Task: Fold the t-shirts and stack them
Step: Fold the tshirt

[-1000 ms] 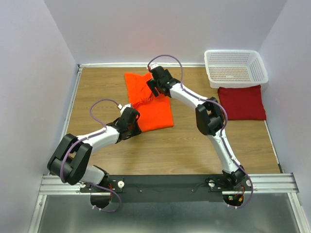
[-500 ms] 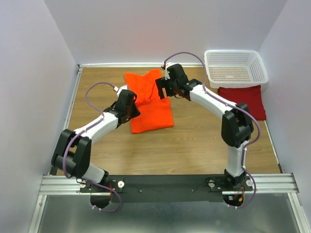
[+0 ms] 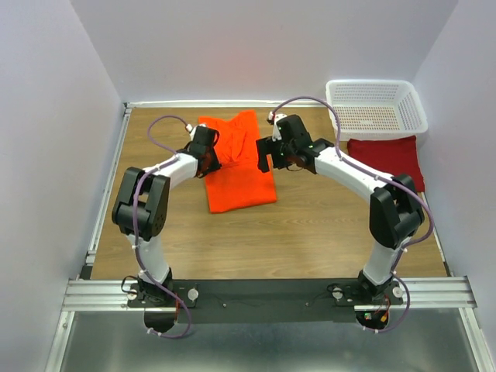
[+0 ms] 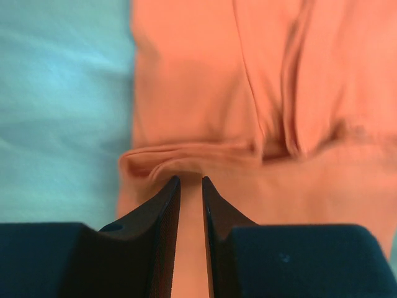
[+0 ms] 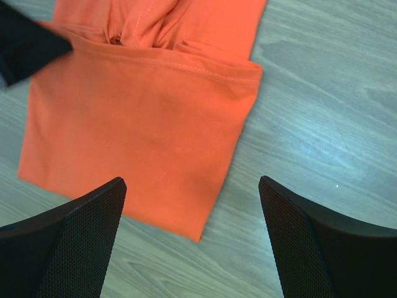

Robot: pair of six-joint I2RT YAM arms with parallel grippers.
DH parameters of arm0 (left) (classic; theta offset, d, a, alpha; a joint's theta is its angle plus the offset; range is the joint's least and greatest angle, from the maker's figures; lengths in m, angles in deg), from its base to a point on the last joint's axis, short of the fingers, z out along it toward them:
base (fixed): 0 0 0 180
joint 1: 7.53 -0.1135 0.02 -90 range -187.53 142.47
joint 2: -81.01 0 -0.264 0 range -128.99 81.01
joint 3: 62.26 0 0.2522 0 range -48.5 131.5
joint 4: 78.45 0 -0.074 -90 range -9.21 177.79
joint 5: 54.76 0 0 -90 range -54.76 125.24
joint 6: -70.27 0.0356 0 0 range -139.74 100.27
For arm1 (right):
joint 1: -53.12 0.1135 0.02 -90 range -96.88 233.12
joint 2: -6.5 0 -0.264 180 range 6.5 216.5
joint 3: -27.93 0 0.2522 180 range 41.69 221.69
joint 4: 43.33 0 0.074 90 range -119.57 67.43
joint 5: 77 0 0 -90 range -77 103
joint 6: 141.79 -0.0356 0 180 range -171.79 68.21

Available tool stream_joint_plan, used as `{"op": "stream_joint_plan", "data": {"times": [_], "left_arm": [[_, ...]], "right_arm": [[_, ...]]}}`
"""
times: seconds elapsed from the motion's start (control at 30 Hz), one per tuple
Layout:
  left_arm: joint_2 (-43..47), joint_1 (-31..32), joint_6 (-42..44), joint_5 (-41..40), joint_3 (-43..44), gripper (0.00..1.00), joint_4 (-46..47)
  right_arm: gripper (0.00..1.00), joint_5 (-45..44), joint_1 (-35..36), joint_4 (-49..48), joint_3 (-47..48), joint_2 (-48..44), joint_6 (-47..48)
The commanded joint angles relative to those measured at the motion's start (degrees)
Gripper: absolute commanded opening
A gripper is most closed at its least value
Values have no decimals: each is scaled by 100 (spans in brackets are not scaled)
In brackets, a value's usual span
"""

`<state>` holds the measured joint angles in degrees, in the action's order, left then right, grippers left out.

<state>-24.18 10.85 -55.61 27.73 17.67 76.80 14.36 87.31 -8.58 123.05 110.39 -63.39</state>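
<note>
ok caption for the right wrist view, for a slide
Open right gripper hovers over the partly folded bright orange cloth t-shirt.

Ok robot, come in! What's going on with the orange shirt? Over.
Left gripper nearly closed just over the orange t-shirt. Right gripper open, hovering over it, empty. Maroon t-shirt folded beside basket. Nothing in the way.

High overhead view, wrist close-ups sharing orange t-shirt [image 3: 240, 170]

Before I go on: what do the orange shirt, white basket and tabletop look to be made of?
Bright orange t-shirt: soft matte knit cloth, probably cotton; stitched hem, limp folds. White mesh basket: seemingly rigid moulded plastic; even perforated grid. Brown tabletop: wood or wood-look laminate, smooth; plank grain, faint sheen.
</note>
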Motion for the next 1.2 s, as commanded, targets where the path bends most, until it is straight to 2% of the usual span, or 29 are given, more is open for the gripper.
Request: {"op": "stream_joint_plan", "data": {"times": [0.0,0.13,0.23,0.3,0.33,0.43,0.47,0.5,0.57,0.6,0.7,0.93,0.97,1.07,1.17], "left_arm": [[-414,-325,362,-286,606,28,-167],[-547,-527,406,-207,1037,28,-325],[-232,-528,371,-59,1082,30,-352],[14,-528,336,56,847,32,-282],[312,-528,284,161,723,34,-186],[770,-528,230,442,47,34,130],[980,-528,213,652,-129,34,410],[1043,-528,230,724,-401,34,543],[1001,-536,326,1128,-552,33,816],[922,-536,371,1207,-579,32,861],[570,-554,467,1418,-588,28,1045],[-299,-861,459,1673,-343,24,1257],[-327,-870,459,1648,-290,24,1257],[-397,-905,450,1568,-166,24,1160],[-485,-949,459,1498,-26,24,881]], "right_arm": [[95,109,17,-113,-164,-238,-115],[94,162,-62,-192,-217,-203,-238],[90,609,-281,-376,-200,-116,-422],[83,1110,-492,-569,-139,-1,-588],[75,1468,-562,-770,-130,34,-650],[58,2032,-826,-1088,-59,279,-914],[45,2452,-931,-1280,-24,385,-958],[39,2656,-976,-1369,11,481,-1063],[26,3139,-1029,-1571,134,859,-1186],[16,3290,-1090,-1807,178,991,-1248],[3,3852,-1213,-2386,318,1483,-1678],[1,4486,-1529,-3433,618,2713,-2188],[1,4513,-1530,-3435,583,2715,-2285],[1,4574,-1731,-4304,170,2934,-2839],[1,4513,-1811,-4341,20,2882,-2805]]}}
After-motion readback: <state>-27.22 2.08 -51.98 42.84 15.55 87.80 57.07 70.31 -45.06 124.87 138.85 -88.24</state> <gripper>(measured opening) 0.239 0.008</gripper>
